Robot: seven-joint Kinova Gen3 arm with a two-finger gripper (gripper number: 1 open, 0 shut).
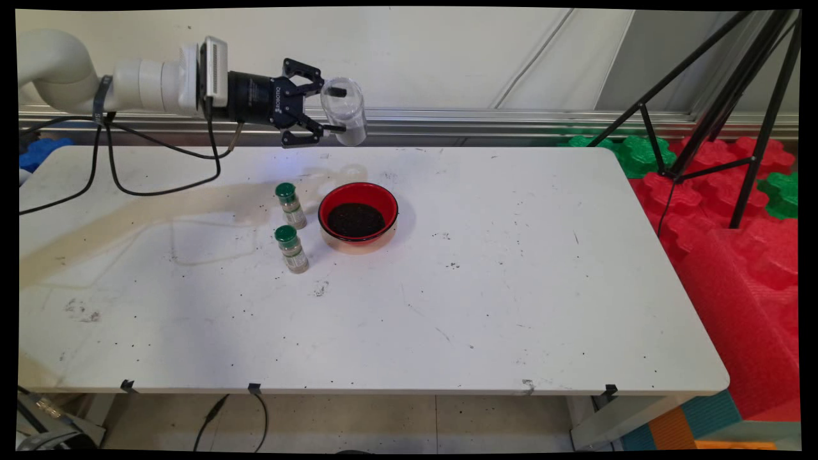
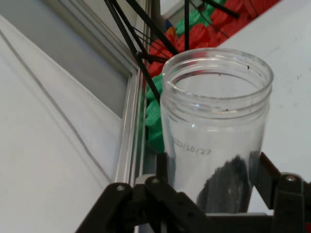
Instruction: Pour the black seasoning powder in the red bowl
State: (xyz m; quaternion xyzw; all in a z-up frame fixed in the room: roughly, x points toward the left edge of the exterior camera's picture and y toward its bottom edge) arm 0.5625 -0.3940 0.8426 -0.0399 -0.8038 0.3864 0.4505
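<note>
Held: the gripper [image 1: 333, 110] has its fingers clamped on a clear jar [image 1: 344, 110], one on each side of its body.
Jar place: in the air over the far edge of the desk [image 1: 511, 306], just beyond the red bowl [image 1: 358, 216] and touching nothing else.
Jar state: lidless, clearly tilted; in the hand view a little dark grain [image 2: 228, 187] sits low inside the jar [image 2: 216, 126].
Bowl: stands on the desk, holding a bed of dark grains [image 1: 356, 219].
Handling: in my judgement the smooth wall could slip, so a firm, centred clamp and slow wrist motion suit it; any further tilt sends the remaining grain to the mouth.
Hazard: the two bottles stand just left of the bowl, near enough for a low sweep to knock.
Count: one jar, one bowl, two green-capped bottles [image 1: 291, 206] [image 1: 291, 248], one gripper.
Loose: dark specks lie scattered on the desk.
</note>
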